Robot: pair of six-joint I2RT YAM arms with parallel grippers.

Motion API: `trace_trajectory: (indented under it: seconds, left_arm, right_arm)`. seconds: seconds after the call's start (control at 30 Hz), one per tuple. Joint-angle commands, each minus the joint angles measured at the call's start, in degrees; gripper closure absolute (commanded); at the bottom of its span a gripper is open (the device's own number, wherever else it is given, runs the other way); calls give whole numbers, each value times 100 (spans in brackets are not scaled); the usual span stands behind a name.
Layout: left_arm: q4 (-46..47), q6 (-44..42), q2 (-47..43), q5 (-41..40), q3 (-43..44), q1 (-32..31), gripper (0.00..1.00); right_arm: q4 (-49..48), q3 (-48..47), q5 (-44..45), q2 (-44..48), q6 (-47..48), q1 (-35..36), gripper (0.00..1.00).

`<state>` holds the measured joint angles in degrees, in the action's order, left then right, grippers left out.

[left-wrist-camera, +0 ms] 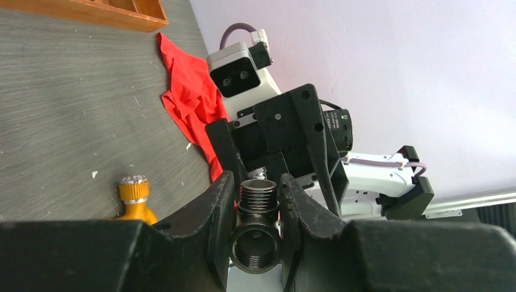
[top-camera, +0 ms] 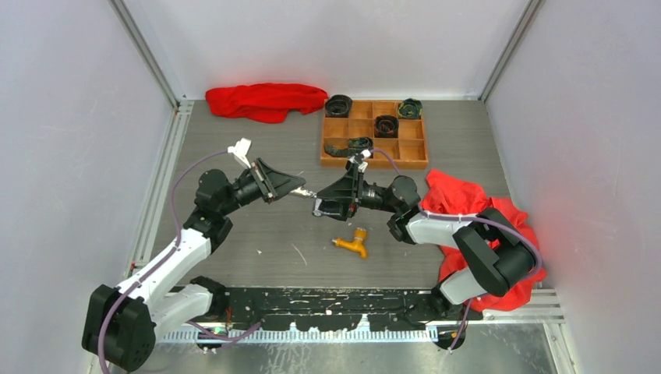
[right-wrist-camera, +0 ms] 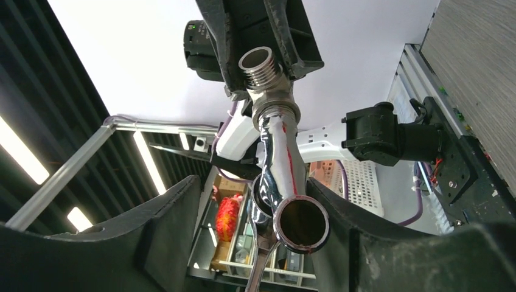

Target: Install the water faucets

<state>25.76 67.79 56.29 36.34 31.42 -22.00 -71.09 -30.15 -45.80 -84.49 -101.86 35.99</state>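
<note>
The step looks like handling the silver faucet [right-wrist-camera: 281, 159], its threaded end [left-wrist-camera: 255, 214] clamped in the left pincer [left-wrist-camera: 257, 184]; the right pincer [right-wrist-camera: 258, 190], fingers apart around it, likely must close.

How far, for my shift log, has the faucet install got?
Done: no faucet looks installed yet. In hand: the left claw grips the silver faucet by its threaded end above the table, with the right claw open around its spout. Left: the orange faucet lies on the table, and both need fitting.
</note>
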Motion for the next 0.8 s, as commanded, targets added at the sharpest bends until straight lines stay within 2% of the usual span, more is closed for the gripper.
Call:
trace_trajectory:
  seconds: [0.0, 0.4, 0.77]
  left_arm:
    - [300, 9, 162, -76, -270, -50, 100]
    - [19, -58, 65, -329, -452, -15, 100]
    - [-419, -72, -226, -773, -512, -1, 100]
  right_arm:
    - [-965, -237, 397, 331, -379, 0, 33]
    - [-1084, -97, 608, 550, -427, -96, 25]
    - [-499, 34, 646, 710, -113, -114, 21]
